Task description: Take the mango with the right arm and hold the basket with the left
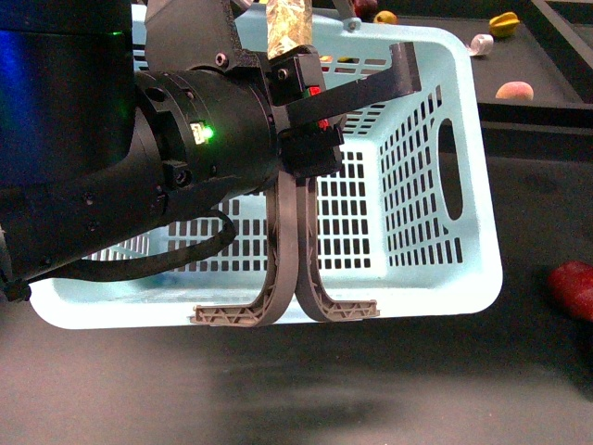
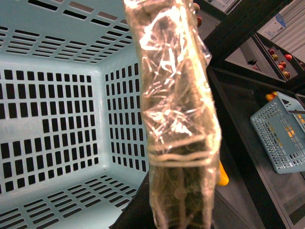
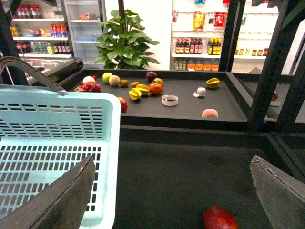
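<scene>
Basket on the left, right jaws wide open and empty, mango not yet picked!

The left gripper [image 1: 334, 69] has the two handles [image 1: 283, 269] of the basket [image 1: 486, 269] gathered up into it. Those jaws are shut on the handles. The right gripper [image 3: 171, 162] hovers over the dark table [image 3: 190, 191] beside the basket, jaws spread wide with nothing between them. The mango [image 3: 143, 88] looks to be the red fruit alone on the near dark table, just below the open right jaws. Now the dangers. The jaws could send the mango rolling. And a loose left hold could let the basket swing into the reach.
</scene>
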Tool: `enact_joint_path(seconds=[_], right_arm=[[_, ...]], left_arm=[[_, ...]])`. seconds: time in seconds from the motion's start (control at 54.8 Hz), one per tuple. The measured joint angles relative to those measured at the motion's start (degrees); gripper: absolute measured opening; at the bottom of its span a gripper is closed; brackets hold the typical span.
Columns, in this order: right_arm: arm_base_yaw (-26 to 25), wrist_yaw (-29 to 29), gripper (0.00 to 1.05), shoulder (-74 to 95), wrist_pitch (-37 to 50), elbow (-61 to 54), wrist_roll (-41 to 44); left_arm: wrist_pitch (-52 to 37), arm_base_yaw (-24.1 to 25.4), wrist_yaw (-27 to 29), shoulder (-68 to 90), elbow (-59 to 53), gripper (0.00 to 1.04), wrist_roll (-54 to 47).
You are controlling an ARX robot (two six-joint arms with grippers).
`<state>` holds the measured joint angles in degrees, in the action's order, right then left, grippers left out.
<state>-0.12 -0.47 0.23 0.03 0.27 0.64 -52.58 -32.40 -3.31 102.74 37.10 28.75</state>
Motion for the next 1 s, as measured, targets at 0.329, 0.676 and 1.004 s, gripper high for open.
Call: enact_joint_path(seconds=[0.329, 0.676, 1.004], right_arm=[[0.0, 0.0, 0.97, 0.0, 0.0, 0.0, 0.0], [-11.0, -6.6, 0.97, 28.2, 11.9, 3.4, 0.4], [-28.4, -11.0, 0.97, 91.3, 48.5, 17.0, 5.6]], left_arm=[[0.0, 0.0, 0.1, 0.0, 0.0, 0.06, 0.0], [0.0, 0.0, 0.0, 0.0, 0.0, 0.06, 0.0], [0.0, 0.0, 0.1, 0.0, 0.0, 0.06, -0.1]])
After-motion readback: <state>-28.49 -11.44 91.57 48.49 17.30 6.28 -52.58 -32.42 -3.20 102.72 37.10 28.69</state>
